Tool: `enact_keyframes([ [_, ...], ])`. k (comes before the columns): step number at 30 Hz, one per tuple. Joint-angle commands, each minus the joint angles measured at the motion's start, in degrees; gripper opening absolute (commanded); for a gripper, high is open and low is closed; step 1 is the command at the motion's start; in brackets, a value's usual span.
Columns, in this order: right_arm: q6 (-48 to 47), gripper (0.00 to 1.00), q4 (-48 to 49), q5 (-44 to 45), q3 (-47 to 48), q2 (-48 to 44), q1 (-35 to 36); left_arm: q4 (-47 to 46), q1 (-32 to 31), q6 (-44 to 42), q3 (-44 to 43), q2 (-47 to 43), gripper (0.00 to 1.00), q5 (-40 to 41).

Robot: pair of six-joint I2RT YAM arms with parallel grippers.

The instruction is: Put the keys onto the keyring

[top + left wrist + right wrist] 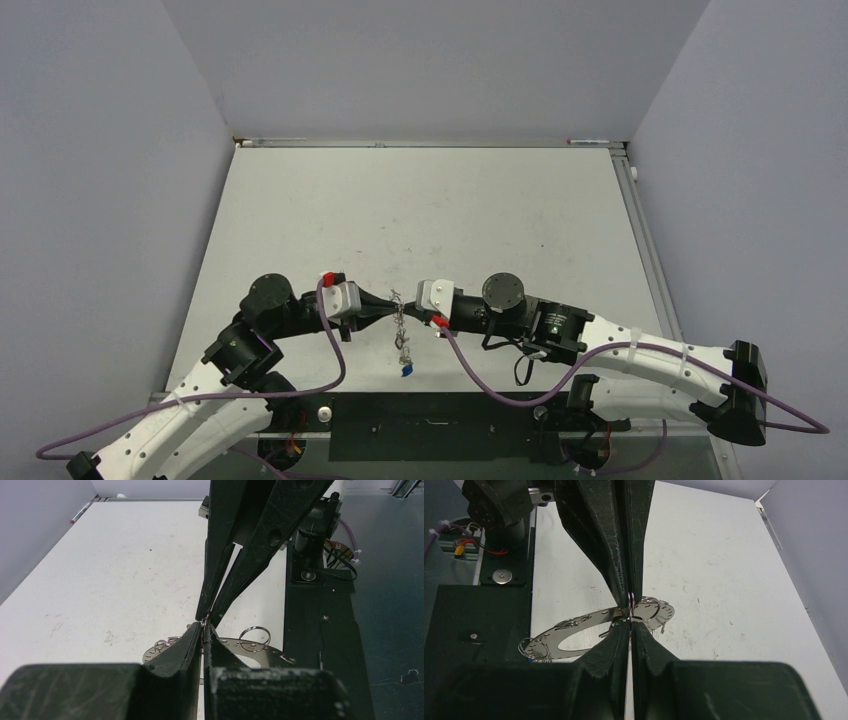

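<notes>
left gripper (388, 309) and right gripper (411, 305) meeting tip to tip above the table's (420, 200) near middle, keyring (400, 326) between and below their tips, key (405, 368) at its end toward the near edge

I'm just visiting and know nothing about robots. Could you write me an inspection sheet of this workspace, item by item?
Surface: white table, lightly scuffed and speckled.
Job's things: keyring appears lifted off the table between the claws; a blue-tagged key dangles below it; other keys too small to tell.
Clutter: pen-like stick at the table's far edge.
Grippers: left claw and right claw both shut, tip to tip, pinching the keyring at a wire loop on its rim.
Cables: purple cables loop from each arm, clear of the ring.
Surroundings: grey walls on three sides; black base plate at the near edge.
</notes>
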State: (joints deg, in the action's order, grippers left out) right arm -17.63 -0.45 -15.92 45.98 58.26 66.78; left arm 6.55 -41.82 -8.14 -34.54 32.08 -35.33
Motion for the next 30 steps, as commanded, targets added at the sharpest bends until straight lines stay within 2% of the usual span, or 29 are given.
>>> enact_keyframes([
  [1,0.99,0.05,4.21,-0.51,-1.2,-1.21,-0.37,-7.92,0.99,1.78,-0.18,-0.99,0.0,-2.56],
  [24,2.7,0.06,6.97,-2.18,-4.16,-0.38,-2.05,-10.85,2.84,4.01,0.71,-1.81,0.0,-4.69],
  [28,2.91,0.29,5.5,-2.83,-2.2,-1.06,-2.0,-10.78,2.8,4.06,0.71,-1.68,0.0,-4.79],
  [30,2.9,0.34,5.48,-3.24,-1.58,-2.09,-2.05,-10.7,2.8,4.02,0.71,-1.64,0.0,-4.94],
])
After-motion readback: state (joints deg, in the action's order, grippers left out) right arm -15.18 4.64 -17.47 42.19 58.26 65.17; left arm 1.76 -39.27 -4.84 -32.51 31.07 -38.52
